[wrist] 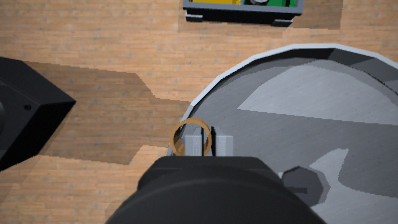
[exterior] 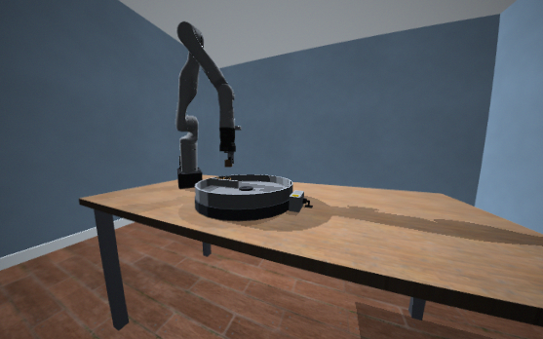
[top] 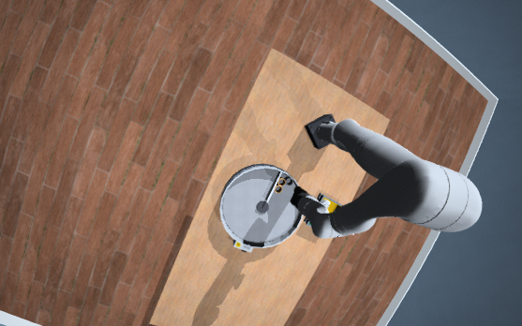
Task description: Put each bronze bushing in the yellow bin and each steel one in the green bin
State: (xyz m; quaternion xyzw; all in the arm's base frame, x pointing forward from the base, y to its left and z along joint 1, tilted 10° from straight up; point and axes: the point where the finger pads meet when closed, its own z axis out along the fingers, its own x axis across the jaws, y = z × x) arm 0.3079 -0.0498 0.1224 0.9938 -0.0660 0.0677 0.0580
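Note:
My gripper [exterior: 229, 158] [wrist: 207, 137] is shut on a bronze bushing [exterior: 228, 164] [wrist: 191, 121]. One finger is inside the ring, the other outside it. They hang above the edge of the turntable [top: 247, 220] [exterior: 243, 201] [wrist: 250, 127]. Two bronze bushings, one [top: 281, 182] and another [top: 278, 189], lie on the turntable by its bar, with a dark grey one [top: 289, 181] beside them. The yellow bin [top: 332, 204] [wrist: 215, 1] and the green bin [wrist: 287, 2] stand side by side; a grey ring [wrist: 258, 2] shows in the green one. In the top view the arm hides the fingers.
A straight bar [top: 272, 188] runs from the turntable's hub [top: 262, 207] [exterior: 246, 188] [wrist: 302, 186] to its raised rim. A small control box [top: 243, 246] [exterior: 296, 201] is on the turntable's side. The arm's black base [top: 318, 133] [exterior: 189, 179] [wrist: 42, 120] stands on the table.

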